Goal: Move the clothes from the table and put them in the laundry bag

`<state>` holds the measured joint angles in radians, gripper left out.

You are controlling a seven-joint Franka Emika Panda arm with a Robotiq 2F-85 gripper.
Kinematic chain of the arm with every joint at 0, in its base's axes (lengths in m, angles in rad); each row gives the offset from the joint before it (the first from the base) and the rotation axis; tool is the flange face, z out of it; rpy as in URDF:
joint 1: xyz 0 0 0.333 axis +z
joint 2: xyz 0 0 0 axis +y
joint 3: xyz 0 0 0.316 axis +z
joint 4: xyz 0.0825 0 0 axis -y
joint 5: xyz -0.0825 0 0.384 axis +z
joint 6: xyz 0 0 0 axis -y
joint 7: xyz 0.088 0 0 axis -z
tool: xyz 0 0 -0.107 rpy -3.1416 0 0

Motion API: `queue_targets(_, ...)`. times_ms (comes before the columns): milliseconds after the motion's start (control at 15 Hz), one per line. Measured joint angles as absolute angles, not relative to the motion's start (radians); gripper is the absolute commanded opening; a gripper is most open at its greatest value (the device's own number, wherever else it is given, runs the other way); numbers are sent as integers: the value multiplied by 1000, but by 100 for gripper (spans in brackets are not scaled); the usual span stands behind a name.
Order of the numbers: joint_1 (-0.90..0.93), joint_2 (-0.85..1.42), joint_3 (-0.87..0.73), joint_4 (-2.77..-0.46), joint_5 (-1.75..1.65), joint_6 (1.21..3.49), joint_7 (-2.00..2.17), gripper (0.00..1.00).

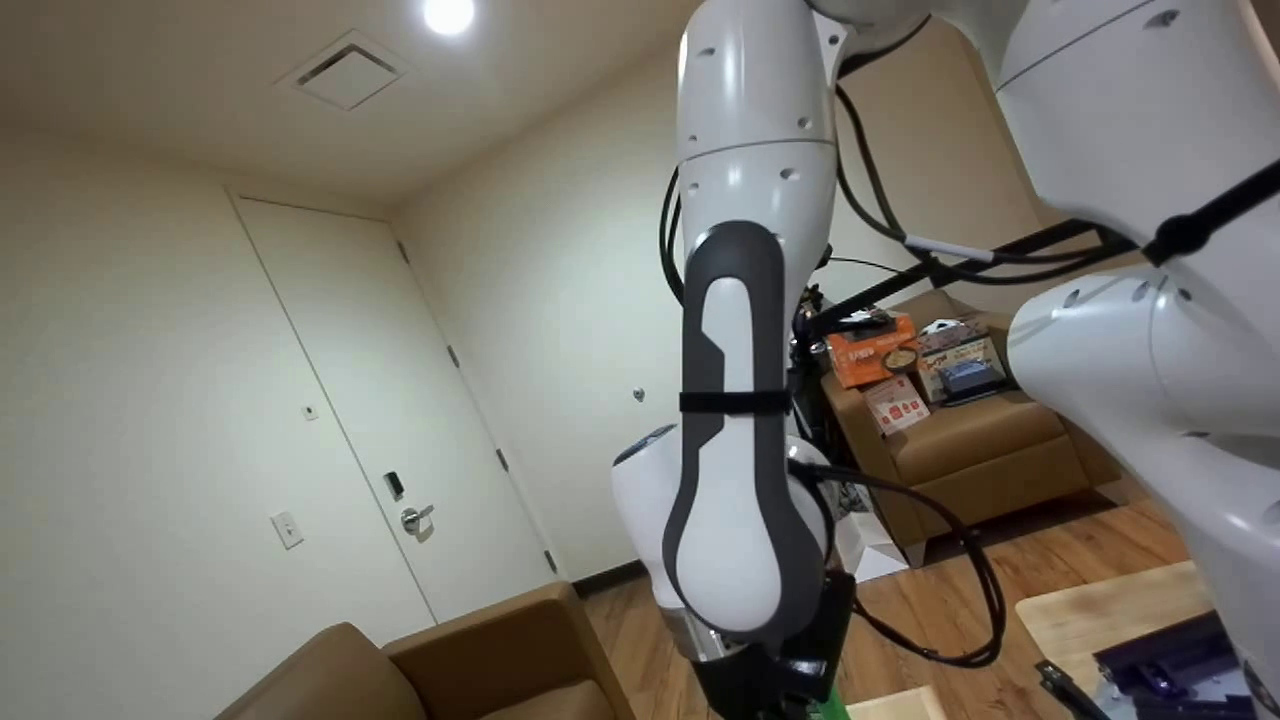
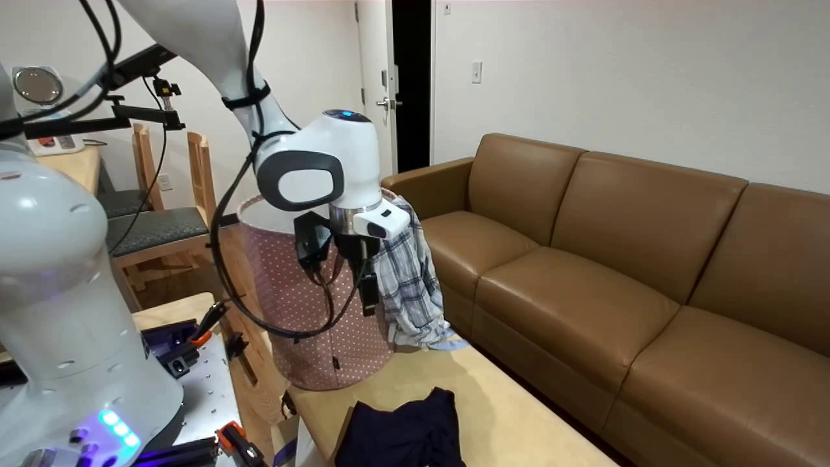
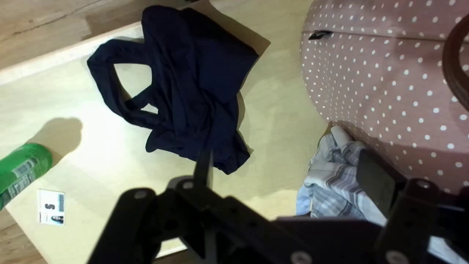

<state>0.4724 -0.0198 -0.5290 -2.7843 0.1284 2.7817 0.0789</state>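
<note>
End effector (image 3: 284, 159) spread, holding nothing. Plaid shirt (image 2: 408, 285) drapes down right side of polka-dot laundry bag (image 3: 377, 91); navy garment (image 2: 405, 428) nearer, on worktop (image 2: 496, 415). Likely stowing shirt (visible part's outside): next, pinch it, lift inside.

In an exterior view the camera, tilted sideways, looks close past the jointed white-and-grey robot arm (image 1: 735, 530) toward a white door (image 1: 390, 380). In an exterior view it looks down across a pale wooden table (image 2: 512, 415) toward a brown leather sofa (image 2: 583, 285). The wrist view faces down onto that table from nearby, sharing with an exterior view the crumpled navy garment (image 2: 405, 431) and pink, white-dotted fabric bag (image 2: 356, 340).
</note>
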Motion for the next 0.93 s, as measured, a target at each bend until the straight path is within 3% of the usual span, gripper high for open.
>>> queue_targets(467,442,77,-530,-2784,514,2799,-192,100)
queue_targets(933,438,101,-530,-2777,556,2811,-219,100)
